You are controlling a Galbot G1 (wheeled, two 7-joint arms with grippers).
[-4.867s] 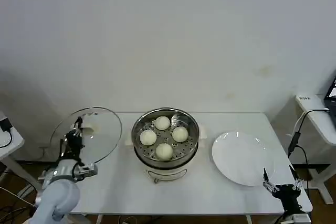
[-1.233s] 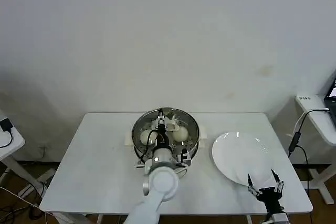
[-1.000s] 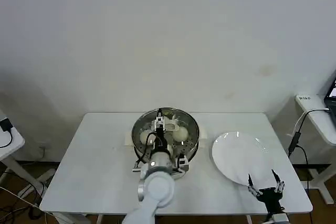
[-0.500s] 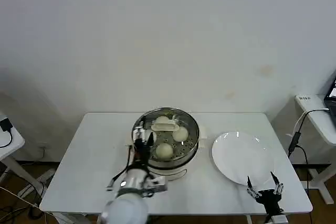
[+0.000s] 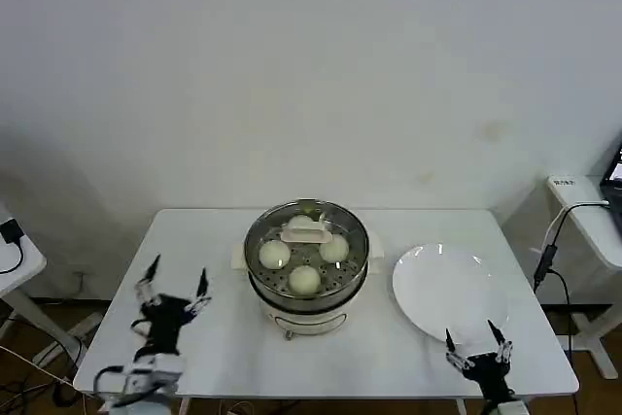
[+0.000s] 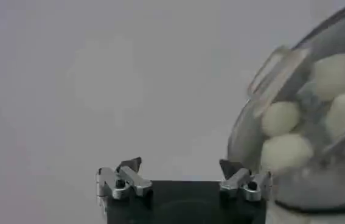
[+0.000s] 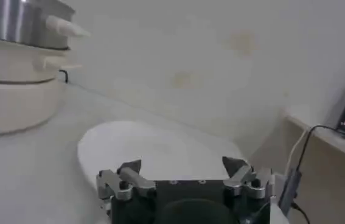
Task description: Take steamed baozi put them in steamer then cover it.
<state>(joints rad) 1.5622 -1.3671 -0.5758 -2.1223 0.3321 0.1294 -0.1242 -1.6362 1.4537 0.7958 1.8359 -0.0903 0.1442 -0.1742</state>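
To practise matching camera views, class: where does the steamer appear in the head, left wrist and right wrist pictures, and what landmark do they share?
Head view: steamer at table centre, glass lid on.
Left wrist view: at the right edge, baozi visible inside.
Right wrist view: upper left corner.
Shared landmark: the white table.

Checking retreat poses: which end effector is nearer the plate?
Right. The right end effector sits open at the plate's near edge. The left end effector is open at the table's left side, left of the steamer.
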